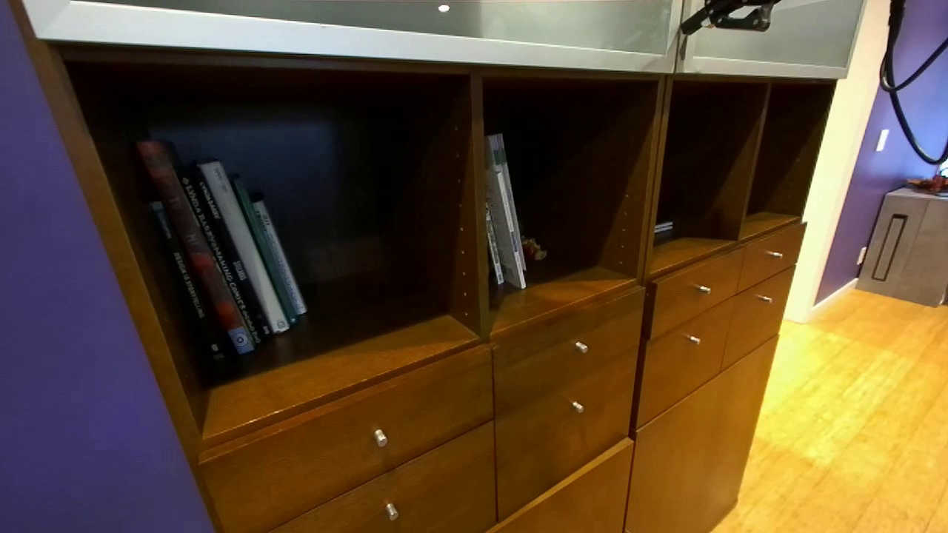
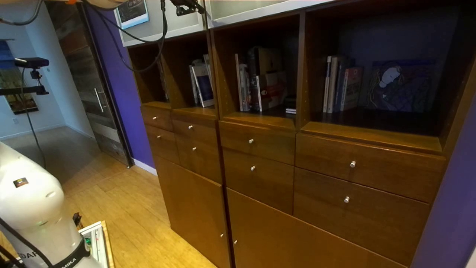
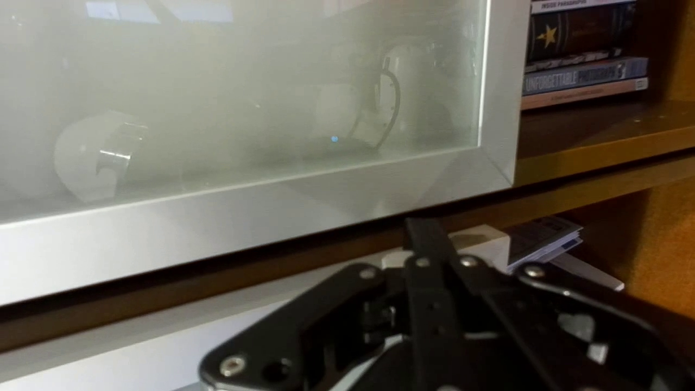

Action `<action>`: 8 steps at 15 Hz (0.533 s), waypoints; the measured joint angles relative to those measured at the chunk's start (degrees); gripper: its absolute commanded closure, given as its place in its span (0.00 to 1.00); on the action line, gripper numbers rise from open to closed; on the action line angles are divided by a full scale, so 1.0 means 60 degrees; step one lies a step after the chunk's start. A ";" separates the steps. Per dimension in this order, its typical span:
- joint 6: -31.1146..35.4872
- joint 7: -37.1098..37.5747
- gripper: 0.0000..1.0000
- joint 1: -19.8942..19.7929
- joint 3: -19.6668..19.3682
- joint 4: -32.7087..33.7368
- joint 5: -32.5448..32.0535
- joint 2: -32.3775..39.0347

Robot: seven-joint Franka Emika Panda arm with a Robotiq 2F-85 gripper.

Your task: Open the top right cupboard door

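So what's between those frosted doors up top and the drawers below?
A row of open compartments, with books in several; that shows in both exterior views.

My gripper (image 3: 427,225) is black, dotted with silver screws (image 3: 233,365). I see the top right cupboard door (image 1: 803,37), pale grey-green in a silver-white frame (image 1: 766,69). Drawer fronts (image 2: 379,167) are warm brown, their knobs (image 2: 352,164) silvery; the wall (image 1: 59,355) is purple, the floor (image 1: 874,385) honey yellow. A dark book (image 3: 597,30) bears a gold star (image 3: 548,37).
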 measured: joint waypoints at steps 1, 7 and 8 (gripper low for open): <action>0.0006 -0.0067 1.00 -0.0008 -0.0031 0.0003 0.0028 0.0000; 0.0103 -0.0310 1.00 -0.0008 -0.0136 0.0005 0.0503 0.0011; 0.0103 -0.0390 1.00 -0.0006 -0.0145 0.0005 0.0620 0.0012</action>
